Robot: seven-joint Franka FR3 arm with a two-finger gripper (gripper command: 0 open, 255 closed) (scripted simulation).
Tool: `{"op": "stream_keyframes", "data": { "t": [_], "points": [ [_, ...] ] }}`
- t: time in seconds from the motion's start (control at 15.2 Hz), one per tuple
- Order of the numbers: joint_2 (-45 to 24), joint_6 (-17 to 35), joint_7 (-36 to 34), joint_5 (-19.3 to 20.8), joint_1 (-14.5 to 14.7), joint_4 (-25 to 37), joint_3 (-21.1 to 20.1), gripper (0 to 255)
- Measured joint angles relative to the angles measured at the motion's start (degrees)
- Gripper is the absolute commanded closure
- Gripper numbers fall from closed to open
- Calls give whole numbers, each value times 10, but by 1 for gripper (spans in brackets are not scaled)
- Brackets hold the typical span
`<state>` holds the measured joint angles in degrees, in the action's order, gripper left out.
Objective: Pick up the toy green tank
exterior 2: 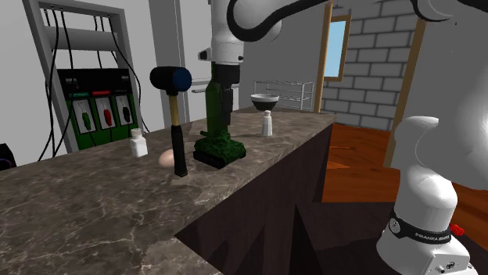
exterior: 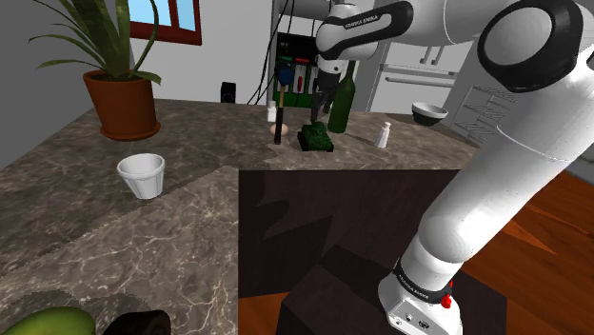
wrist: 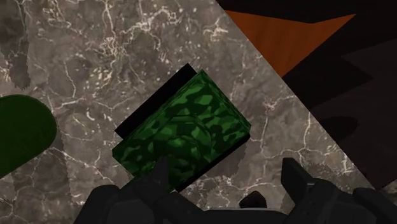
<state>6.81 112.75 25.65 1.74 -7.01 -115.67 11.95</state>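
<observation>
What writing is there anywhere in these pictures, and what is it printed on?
"FRANKA EMIKA": white letters on the arm, on its upper black cover.
"FRANKA EMIKA": on the black ring at its foot.
Coloured labels on the wall panel: too small to read.
The green toy tank carries no writing.

- Stone counter (exterior: 190,224) (exterior 2: 102,199) (wrist: 89,57): L-shaped, dark grey-brown top with pale veining. Dark brown front panels (exterior 2: 289,211) below its edge.
- Wooden floor (exterior: 547,238) (exterior 2: 356,152) (wrist: 286,38): orange-brown boards.
- Plain wall (exterior: 238,48) (exterior 2: 19,101): pale grey, behind the counter.
- Brick wall (exterior 2: 375,86): grey blocks, at the second exterior view's right.
- Red-brown framed window (exterior: 167,17): blue pane, at the shoulder view's top.
- Wood-framed window (exterior 2: 338,48): narrow, blue pane, set in the brick wall.
- Wire rack (exterior 2: 293,92): pale metal, at the counter's far end.
- Green panel (exterior 2: 98,105) (exterior: 290,67): red labels, black cables hanging in a grey frame.
</observation>
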Motion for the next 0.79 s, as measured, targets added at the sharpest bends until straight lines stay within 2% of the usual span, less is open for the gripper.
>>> {"op": "stream_keyframes", "data": {
  "t": [0.26,0.73,0.79],
  "points": [
    [-66,21,31,-18,-13,42,18,0],
    [-89,68,36,-25,-14,15,19,0],
    [-89,71,36,-25,-14,13,19,255]
  ]
}}
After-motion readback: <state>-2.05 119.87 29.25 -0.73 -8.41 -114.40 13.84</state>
